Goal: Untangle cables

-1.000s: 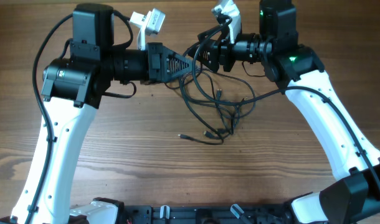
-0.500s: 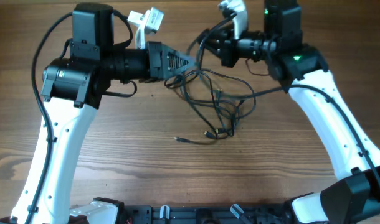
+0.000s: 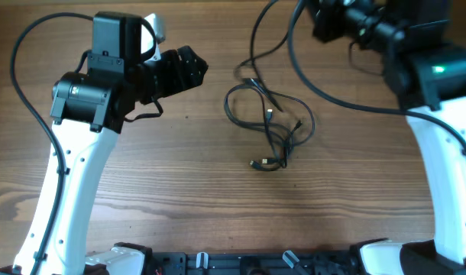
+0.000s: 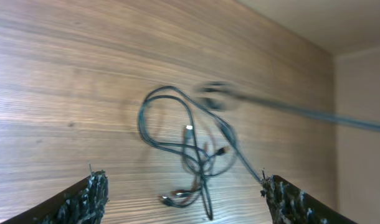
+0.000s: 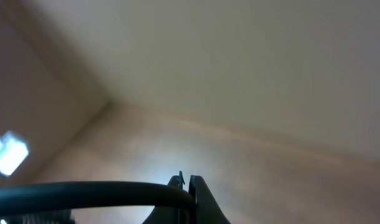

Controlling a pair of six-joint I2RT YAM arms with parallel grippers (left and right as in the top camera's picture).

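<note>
Jaws on the left gripper (image 3: 196,69) stand spread wide and hold nothing. In the left wrist view its two fingers (image 4: 90,198) sit at the bottom corners, with the cables (image 3: 273,126) seen between them, lower down. That gripper hangs over the far left part of the desk (image 3: 179,176), apart from the cables. They lie in a loose tangle of loops just right of the middle, nearer the far edge than the near one. A small plug (image 3: 257,163) sticks out on the near side of the tangle. Jaws on the right gripper (image 5: 187,183) are pressed together on a black strand (image 5: 84,191) that comes in from the left in the right wrist view. Overhead, this gripper sits raised by the far right corner, and the strand climbs from the tangle's far side toward the far edge.
</note>
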